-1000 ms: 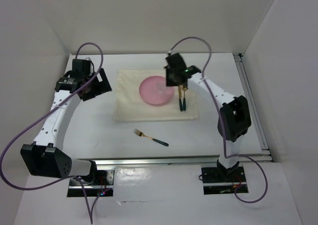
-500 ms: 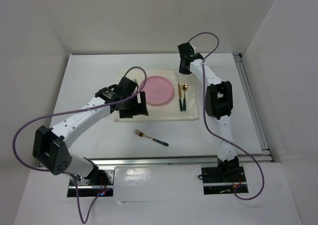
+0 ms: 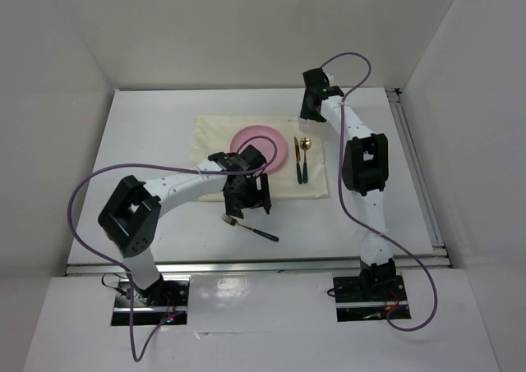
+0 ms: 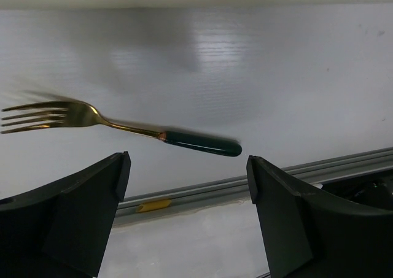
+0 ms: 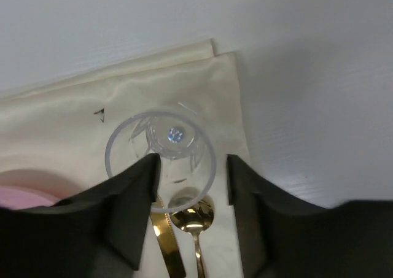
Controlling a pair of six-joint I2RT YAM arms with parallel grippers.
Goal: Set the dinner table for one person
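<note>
On the white dinner table [image 3: 144,154] lies a cream placemat [image 3: 209,146] with a pink plate [image 3: 263,140]. Right of the plate lie a gold knife [image 3: 297,165] and a gold spoon [image 3: 305,145]. A clear glass [image 5: 161,158] stands upright at the mat's far right corner. My right gripper [image 5: 191,167] is open around it; the left finger overlaps the rim and the right finger stands apart. A gold fork with a dark green handle [image 4: 123,127] lies on bare table below the mat. My left gripper [image 4: 187,161] hovers open just short of the fork, nothing between its fingers.
Metal rails run along the table's near edge [image 3: 246,265] and right edge [image 3: 415,167]. White walls close in the back and both sides. The left arm's forearm [image 3: 177,183] lies across the mat's lower left corner.
My left arm has swung from the table's left side across the mat to above the fork. My right gripper carried the glass to the mat's far right corner and opened.
</note>
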